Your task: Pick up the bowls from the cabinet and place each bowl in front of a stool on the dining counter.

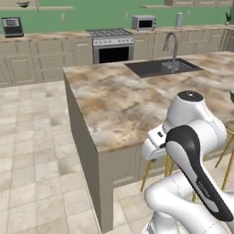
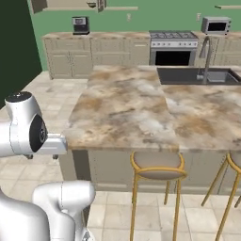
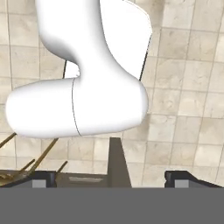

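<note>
My tool (image 3: 112,177) is released, pointing down at the floor. The surface (image 2: 127,108) carries one bowl already; I'd drive toward the wall cabinets first, arm tucked clear of the stool (image 2: 157,165).

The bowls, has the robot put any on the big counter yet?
Yes, one. The dining counter has one bowl on it, and the spot in front of the stool is bare. Nothing is in hand: the gripper is open and holds nothing, pointing down at the tiled floor. Fetching the other bowl and placing it looks still to do.
</note>
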Motion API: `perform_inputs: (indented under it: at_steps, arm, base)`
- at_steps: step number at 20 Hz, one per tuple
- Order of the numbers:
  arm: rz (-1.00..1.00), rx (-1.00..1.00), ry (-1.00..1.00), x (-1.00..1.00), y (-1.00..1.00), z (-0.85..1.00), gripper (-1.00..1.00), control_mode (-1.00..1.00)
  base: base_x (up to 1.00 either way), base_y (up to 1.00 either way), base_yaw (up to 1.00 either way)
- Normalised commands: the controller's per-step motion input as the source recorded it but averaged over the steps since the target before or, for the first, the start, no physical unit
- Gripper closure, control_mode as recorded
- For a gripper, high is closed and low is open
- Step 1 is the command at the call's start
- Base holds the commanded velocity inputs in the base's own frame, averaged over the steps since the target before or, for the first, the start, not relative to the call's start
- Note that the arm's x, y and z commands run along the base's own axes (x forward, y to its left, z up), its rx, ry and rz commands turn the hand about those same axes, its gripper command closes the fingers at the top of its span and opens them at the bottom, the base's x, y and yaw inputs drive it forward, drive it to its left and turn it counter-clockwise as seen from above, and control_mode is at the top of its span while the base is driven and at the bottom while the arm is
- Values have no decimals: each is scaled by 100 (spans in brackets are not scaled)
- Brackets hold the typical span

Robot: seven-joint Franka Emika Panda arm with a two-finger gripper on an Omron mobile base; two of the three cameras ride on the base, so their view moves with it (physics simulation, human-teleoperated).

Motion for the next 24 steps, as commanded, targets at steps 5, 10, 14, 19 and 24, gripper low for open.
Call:
perform_inputs:
  at_steps: [5,10,14,19,24]
  arm:
    - [0,0,0,0,0,0,-100,100]
    - [0,0,0,0,0,0,-100,100]
    - [0,0,0,0,0,0,-100,100]
    - [0,0,0,0,0,0,-100,100]
    - [0,0,0,0,0,0,-100,100]
  base:
    - [17,100,0]
    - [13,100,-1]
    - [36,100,-1]
    - [52,65,-8]
    - [89,64,-15]
